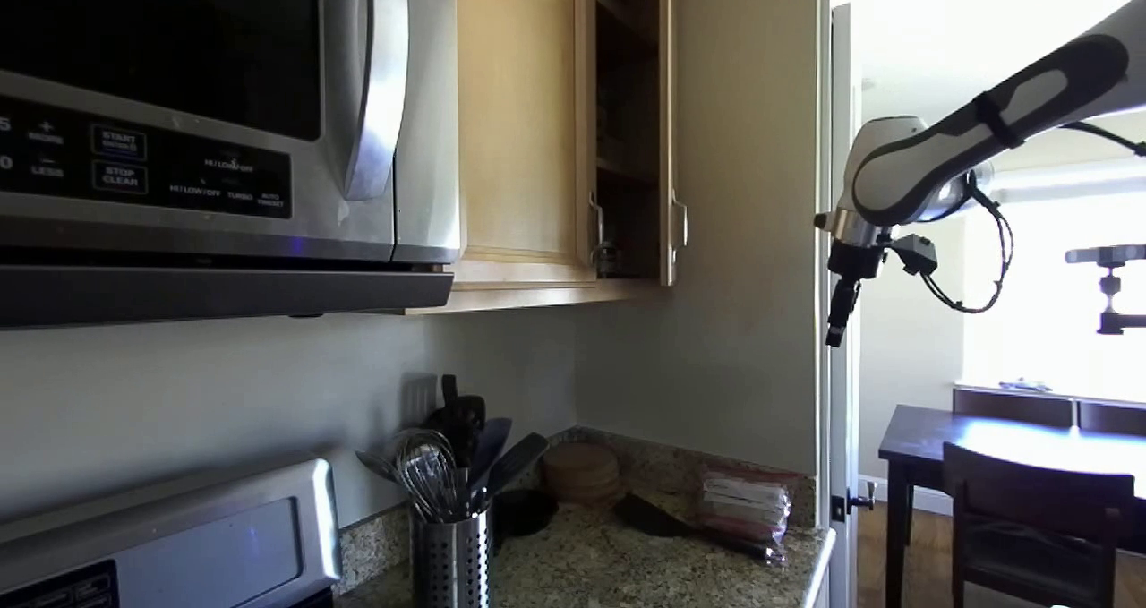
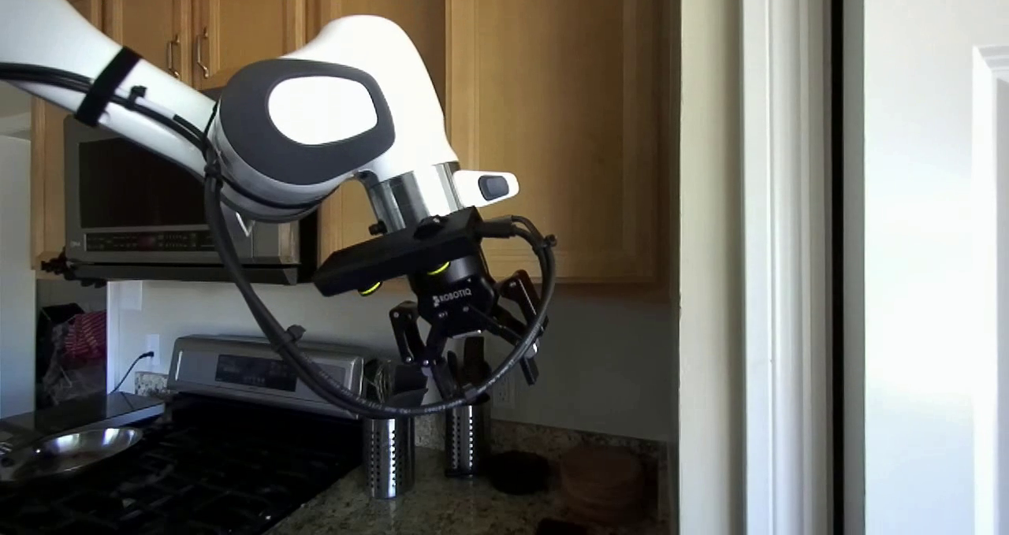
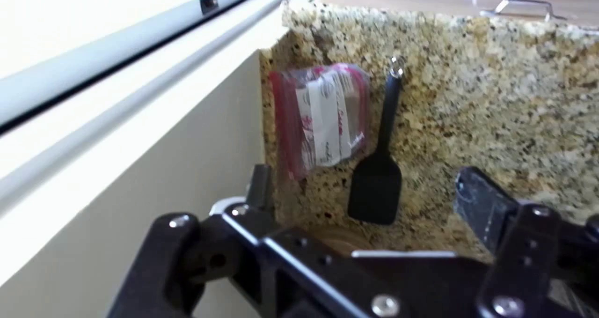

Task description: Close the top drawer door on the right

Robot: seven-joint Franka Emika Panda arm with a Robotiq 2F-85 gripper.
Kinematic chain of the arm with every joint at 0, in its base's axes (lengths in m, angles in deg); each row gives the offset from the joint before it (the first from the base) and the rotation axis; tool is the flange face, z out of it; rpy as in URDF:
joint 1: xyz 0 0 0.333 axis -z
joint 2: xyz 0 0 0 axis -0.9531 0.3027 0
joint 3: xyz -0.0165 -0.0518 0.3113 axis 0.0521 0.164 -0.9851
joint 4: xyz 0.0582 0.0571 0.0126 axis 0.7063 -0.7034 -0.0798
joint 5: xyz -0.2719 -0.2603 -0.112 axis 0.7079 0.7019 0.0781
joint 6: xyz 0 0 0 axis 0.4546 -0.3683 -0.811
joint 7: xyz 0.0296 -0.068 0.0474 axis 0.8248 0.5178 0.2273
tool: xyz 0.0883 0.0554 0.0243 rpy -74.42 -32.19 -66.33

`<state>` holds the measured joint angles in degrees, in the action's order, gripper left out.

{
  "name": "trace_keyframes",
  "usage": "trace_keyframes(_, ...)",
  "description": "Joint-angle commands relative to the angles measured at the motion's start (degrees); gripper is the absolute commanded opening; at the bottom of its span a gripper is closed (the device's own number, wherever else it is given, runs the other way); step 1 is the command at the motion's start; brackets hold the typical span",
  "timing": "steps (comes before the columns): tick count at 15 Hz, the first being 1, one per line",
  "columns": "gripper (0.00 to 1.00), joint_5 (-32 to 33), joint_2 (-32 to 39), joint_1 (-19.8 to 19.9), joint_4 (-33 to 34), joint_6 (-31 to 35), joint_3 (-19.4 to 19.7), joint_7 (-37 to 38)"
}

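Observation:
The top drawer door is a light maple upper cabinet door. In an exterior view it stands open, seen nearly edge-on, with its metal bar handle near the lower edge. The dark shelved interior shows beside it. In an exterior view its flat panel appears behind the arm, and its handle is hidden there. My gripper hangs pointing down, apart from the door and lower than its handle. Its fingers are spread with nothing between them. The wrist view shows the open fingers above the counter; the door is out of view.
The matching cabinet door stands beside the microwave. Below are a granite counter, utensil holders, a black spatula and a plastic packet. A wall and white door frame stand alongside.

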<state>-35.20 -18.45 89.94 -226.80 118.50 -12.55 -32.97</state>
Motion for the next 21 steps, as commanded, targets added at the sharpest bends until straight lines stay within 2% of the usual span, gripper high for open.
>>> trace_keyframes(1, 1.0, 8.65, -0.8, 1.66, -1.51, -3.29, -2.44, 7.48)
trace_keyframes(3, 1.0, 9.89, -1.64, 0.25, -1.46, -7.36, -2.59, 7.6)
trace_keyframes(8, 1.0, 5.37, -3.42, -4.21, 0.89, -19.03, -1.78, 4.04)
trace_keyframes(13, 1.0, 1.97, -4.12, -7.42, 3.16, -26.62, -1.98, 5.32)
trace_keyframes(16, 1.0, 1.54, -3.82, -7.8, 3.84, -27.18, -2.43, 7.73)
trace_keyframes(21, 1.0, 2.31, -3.11, -7.99, 3.55, -25.66, -1.83, 6.7)
